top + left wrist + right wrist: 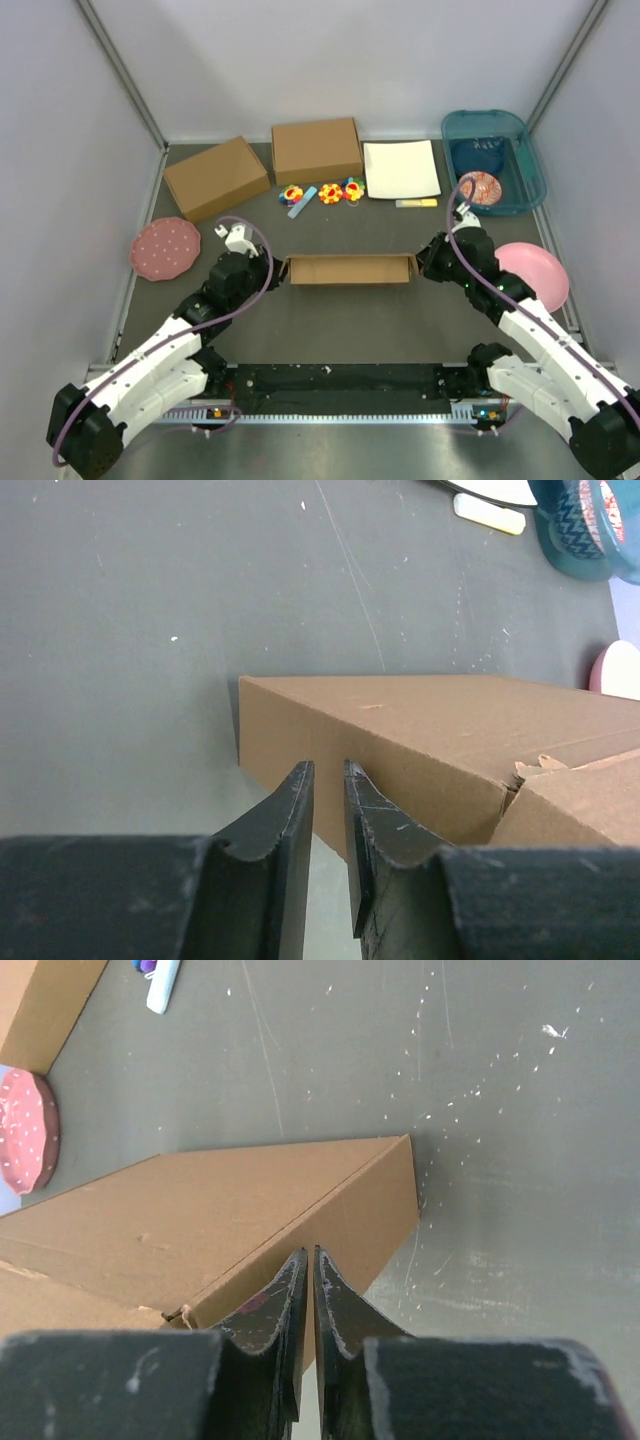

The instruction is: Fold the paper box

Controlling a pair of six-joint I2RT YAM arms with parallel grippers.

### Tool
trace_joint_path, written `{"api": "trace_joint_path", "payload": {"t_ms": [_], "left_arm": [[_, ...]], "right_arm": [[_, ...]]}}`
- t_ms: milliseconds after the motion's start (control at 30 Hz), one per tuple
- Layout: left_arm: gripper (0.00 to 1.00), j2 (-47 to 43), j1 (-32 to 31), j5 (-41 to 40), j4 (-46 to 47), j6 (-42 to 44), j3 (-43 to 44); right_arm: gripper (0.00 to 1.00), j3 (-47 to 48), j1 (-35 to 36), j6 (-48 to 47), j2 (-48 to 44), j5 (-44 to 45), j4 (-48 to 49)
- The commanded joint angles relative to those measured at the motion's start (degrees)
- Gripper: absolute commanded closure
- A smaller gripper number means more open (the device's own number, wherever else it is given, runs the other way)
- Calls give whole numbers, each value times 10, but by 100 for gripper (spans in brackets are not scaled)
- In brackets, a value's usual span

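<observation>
Worktop [350, 320]: dark grey and matt. In both wrist views you see pale specks and fine scratches on it.

Enclosure: plain white walls [330, 60] on three sides, with metal struts [120, 75] running up the back corners. A black rail [340, 378] lies along the near edge between the arm bases.

Item 1, paper box [350, 269]: brown corrugated card in a shallow rectangular form. It lies mid-worktop with its long side running left to right, directly between your two grippers.

Item 2, left gripper [328, 768]: it sits at the box's left end wall. The fingers are parted by a narrow slot and you see nothing held between them.

Item 3, right gripper [309, 1252]: it sits at the box's right end wall. The fingers are closed to a hairline, with no card visible between them. Whether the tips touch the wall you cannot tell.

Back row, left to right:
- two ready-made cardboard boxes [216, 178]
- white sheet [401, 168]
- teal bin [528, 165], holding a patterned bowl [479, 190]

In front of that row:
- three flower-shaped toys [330, 192]
- blue stick [302, 201]
- yellow stick [416, 203]

Left edge: pink dotted plate [165, 248]. Right edge: plain pink plate [540, 268], partly behind the right arm.
</observation>
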Motion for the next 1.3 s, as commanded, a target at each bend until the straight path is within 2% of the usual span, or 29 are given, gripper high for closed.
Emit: {"api": "trace_joint_path", "payload": {"t_ms": [0, 333, 400, 567, 700, 967, 1033, 1067, 1167, 1267], "left_arm": [[76, 33, -1, -13, 24, 23, 52], [72, 92, 10, -36, 22, 44, 88], [70, 91, 13, -49, 13, 45, 89], [55, 86, 29, -68, -1, 54, 100], [47, 79, 34, -91, -40, 69, 113], [44, 45, 38, -113, -73, 76, 101], [44, 34, 38, -118, -82, 72, 95], [44, 21, 38, -122, -93, 66, 91], [43, -15, 38, -149, -119, 53, 81], [40, -53, 38, -178, -135, 48, 82]], "right_arm": [[93, 49, 6, -19, 33, 14, 30], [92, 81, -19, -47, 88, 23, 40], [91, 83, -23, -53, 90, 24, 39], [86, 108, -44, -77, 97, 62, 11], [77, 140, -56, -108, 87, 106, -28], [67, 179, -58, -164, 15, 139, -77], [62, 172, -59, -189, -8, 108, -65], [54, 169, -58, -196, -11, 96, -53], [44, 164, -56, -215, -24, 47, -44], [40, 156, -56, -225, -30, 3, -20]]}}
